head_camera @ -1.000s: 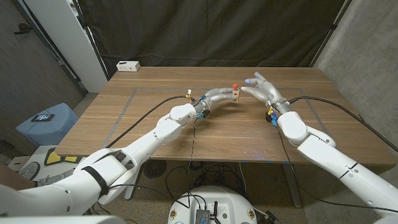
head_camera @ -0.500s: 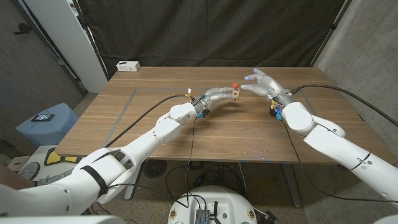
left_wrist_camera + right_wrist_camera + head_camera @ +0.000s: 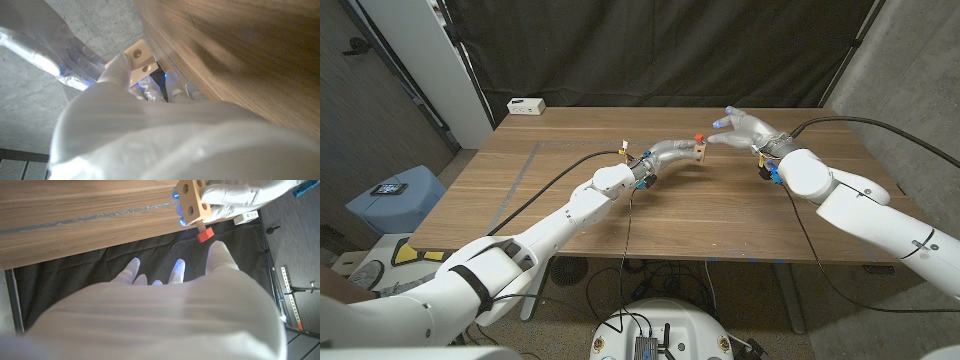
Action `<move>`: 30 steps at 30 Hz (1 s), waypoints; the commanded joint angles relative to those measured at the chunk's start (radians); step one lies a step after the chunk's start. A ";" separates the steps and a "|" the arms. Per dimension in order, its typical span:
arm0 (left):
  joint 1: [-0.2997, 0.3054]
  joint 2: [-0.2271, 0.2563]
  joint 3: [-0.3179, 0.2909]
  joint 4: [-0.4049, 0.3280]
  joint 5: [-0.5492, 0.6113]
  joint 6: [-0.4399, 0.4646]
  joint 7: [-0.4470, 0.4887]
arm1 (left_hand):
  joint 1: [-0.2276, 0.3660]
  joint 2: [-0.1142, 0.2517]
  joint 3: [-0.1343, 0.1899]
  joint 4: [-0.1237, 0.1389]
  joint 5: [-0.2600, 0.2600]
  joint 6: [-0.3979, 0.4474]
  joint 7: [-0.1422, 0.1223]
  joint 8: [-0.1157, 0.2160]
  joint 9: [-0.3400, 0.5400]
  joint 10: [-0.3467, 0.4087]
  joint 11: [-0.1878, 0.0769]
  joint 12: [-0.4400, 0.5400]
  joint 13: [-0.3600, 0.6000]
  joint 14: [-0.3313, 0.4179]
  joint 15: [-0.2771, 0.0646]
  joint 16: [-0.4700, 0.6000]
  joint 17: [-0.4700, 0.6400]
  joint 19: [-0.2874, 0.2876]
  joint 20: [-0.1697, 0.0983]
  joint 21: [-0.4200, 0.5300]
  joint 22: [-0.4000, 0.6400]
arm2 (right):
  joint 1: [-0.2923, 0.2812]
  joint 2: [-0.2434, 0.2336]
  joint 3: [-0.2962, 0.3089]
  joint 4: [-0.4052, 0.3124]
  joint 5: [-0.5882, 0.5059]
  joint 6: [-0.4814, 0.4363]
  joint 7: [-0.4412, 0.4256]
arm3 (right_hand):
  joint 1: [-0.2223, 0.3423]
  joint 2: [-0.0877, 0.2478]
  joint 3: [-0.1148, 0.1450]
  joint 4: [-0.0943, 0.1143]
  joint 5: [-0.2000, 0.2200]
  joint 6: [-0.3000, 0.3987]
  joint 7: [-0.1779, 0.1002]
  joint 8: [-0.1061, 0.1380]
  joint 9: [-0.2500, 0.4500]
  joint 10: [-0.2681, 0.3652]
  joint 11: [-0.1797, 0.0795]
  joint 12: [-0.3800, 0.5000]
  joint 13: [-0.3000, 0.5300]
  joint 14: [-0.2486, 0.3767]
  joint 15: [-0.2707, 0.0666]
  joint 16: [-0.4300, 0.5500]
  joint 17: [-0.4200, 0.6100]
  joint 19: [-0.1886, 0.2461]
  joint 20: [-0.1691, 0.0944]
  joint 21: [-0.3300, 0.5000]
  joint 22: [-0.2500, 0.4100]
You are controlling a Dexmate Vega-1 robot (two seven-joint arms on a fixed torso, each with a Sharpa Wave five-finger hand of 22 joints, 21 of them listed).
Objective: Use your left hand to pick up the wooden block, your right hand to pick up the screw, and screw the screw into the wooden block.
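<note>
**Block held in left hand, screw seated on top, right hand spread beside it**

Nearest to me in the head view, both arms run up from the bottom corners over the wooden counter (image 3: 720,215). My left hand (image 3: 672,153) sits mid-counter, fingers wrapped round the wooden block (image 3: 699,151), holding it off to its far side. The left wrist view confirms it: pale block (image 3: 138,58) gripped at the fingertips, two round holes showing on its face, counter surface right next to it.

The screw (image 3: 697,137), red head, sticks out of the block's upper face. In the right wrist view the red head (image 3: 204,234) stands on a short shank coming out of the block (image 3: 190,201); how deep it goes in I can't tell.

My right hand (image 3: 744,130) is just beside the block, on the side away from the left hand, fingers spread apart, holding nothing. One fingertip (image 3: 708,141) reaches almost to the screw; contact I can't tell. In the right wrist view the fingertips (image 3: 178,269) glow blue and point towards the screw, with a gap between.

Further back, a small white box (image 3: 526,105) sits at the counter's far corner, well apart from both hands. Black curtain (image 3: 660,50) behind the counter.
</note>
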State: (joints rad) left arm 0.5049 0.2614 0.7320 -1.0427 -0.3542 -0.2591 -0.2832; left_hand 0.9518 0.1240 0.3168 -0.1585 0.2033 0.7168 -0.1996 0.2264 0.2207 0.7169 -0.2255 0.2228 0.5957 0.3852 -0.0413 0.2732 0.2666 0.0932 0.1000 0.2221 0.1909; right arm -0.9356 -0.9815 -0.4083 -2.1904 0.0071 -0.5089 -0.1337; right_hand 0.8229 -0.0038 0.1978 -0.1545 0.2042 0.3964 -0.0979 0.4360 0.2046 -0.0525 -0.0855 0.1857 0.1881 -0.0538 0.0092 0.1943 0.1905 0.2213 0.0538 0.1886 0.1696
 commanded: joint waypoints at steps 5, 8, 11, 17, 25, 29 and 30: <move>-0.005 0.005 0.006 -0.007 0.018 0.003 0.009 | -0.004 0.003 0.004 0.005 0.005 0.010 0.001 0.004 0.001 0.003 0.006 0.004 0.004 0.009 -0.097 0.001 0.007 -0.004 0.003 0.003 0.003 | 0.155 -0.066 -0.089 -0.079 -0.056 -0.169 0.148 | 0.025 0.004 0.009 -0.008 0.011 0.001 0.008 -0.007 0.000 -0.019 -0.004 0.000 0.004 -0.002 0.015 0.001 0.002 -0.001 0.006 0.000 0.004; -0.007 0.005 0.007 -0.008 0.021 0.003 0.010 | -0.005 0.003 0.003 0.005 0.005 0.009 -0.001 0.004 0.001 0.003 0.006 0.004 0.004 0.011 -0.097 0.002 0.007 -0.003 0.003 0.003 0.003 | 0.192 -0.076 -0.114 -0.089 -0.075 -0.192 0.185 | 0.028 0.004 0.011 -0.010 0.012 0.000 0.009 -0.009 0.000 -0.022 -0.003 -0.001 0.004 -0.003 0.017 0.001 0.002 -0.004 0.008 -0.001 0.004; -0.008 0.005 0.008 -0.007 0.024 0.001 0.011 | -0.005 0.002 0.003 0.005 0.005 0.010 0.000 0.004 0.001 0.003 0.006 0.004 0.004 0.011 -0.096 0.002 0.008 -0.004 0.003 0.003 0.003 | 0.227 -0.081 -0.140 -0.099 -0.099 -0.222 0.217 | 0.032 0.004 0.013 -0.011 0.013 -0.001 0.010 -0.011 0.000 -0.025 0.001 -0.001 0.004 -0.003 0.018 0.001 0.002 -0.006 0.009 -0.002 0.004; -0.004 0.005 0.008 -0.013 0.025 0.003 0.017 | -0.004 0.002 0.003 0.005 0.005 0.010 0.001 0.004 0.001 0.002 0.006 0.004 0.004 0.010 -0.095 0.003 0.008 -0.003 0.003 0.003 0.003 | 0.291 -0.085 -0.188 -0.108 -0.137 -0.256 0.291 | 0.039 0.005 0.017 -0.011 0.015 -0.012 0.014 -0.019 0.001 -0.035 0.005 -0.002 0.004 -0.008 0.026 0.000 0.002 -0.015 0.013 -0.003 0.004; 0.001 0.006 0.009 -0.020 0.025 0.004 0.020 | -0.003 0.003 0.003 0.004 0.005 0.009 0.002 0.003 0.001 0.002 0.006 0.004 0.004 0.011 -0.095 0.003 0.009 -0.003 0.004 0.003 0.003 | 0.385 -0.068 -0.272 -0.108 -0.216 -0.303 0.391 | 0.040 0.005 0.019 -0.009 0.015 -0.016 0.018 -0.025 0.001 -0.041 0.009 -0.001 0.004 -0.014 0.036 -0.001 0.003 -0.024 0.016 -0.005 0.004; 0.002 0.006 0.009 -0.022 0.026 0.004 0.022 | -0.004 0.003 0.002 0.005 0.005 0.010 0.002 0.004 0.001 0.003 0.006 0.005 0.004 0.010 -0.096 0.004 0.009 -0.003 0.004 0.003 0.003 | 0.416 -0.060 -0.295 -0.102 -0.238 -0.306 0.432 | 0.039 0.006 0.020 -0.007 0.015 -0.010 0.023 -0.023 0.001 -0.039 0.009 0.001 0.004 -0.013 0.036 0.000 0.003 -0.025 0.016 -0.004 0.004; 0.002 0.006 0.009 -0.022 0.026 0.005 0.021 | -0.003 0.003 0.002 0.005 0.005 0.011 0.002 0.004 0.001 0.003 0.006 0.005 0.004 0.010 -0.095 0.004 0.009 -0.003 0.003 0.003 0.003 | 0.425 -0.058 -0.303 -0.102 -0.248 -0.309 0.443 | 0.039 0.007 0.020 -0.007 0.015 -0.009 0.023 -0.024 0.002 -0.039 0.008 0.001 0.004 -0.014 0.035 0.000 0.003 -0.025 0.016 -0.004 0.004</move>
State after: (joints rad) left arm 0.5018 0.2660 0.7396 -1.0577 -0.3303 -0.2563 -0.2657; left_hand 0.9505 0.1253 0.3154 -0.1601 0.2002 0.7179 -0.1949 0.2277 0.2165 0.7169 -0.2254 0.2199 0.5950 0.3852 -0.0413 0.2732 0.2719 0.0932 0.1000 0.2221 0.1909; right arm -0.6163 -1.0555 -0.6253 -2.2915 -0.1557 -0.7692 0.1847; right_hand 0.8533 0.0004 0.2130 -0.1616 0.2119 0.3785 -0.0801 0.4134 0.2048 -0.0864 -0.0764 0.1857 0.1881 -0.0628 0.0396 0.1943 0.1907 0.2035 0.0716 0.1845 0.1696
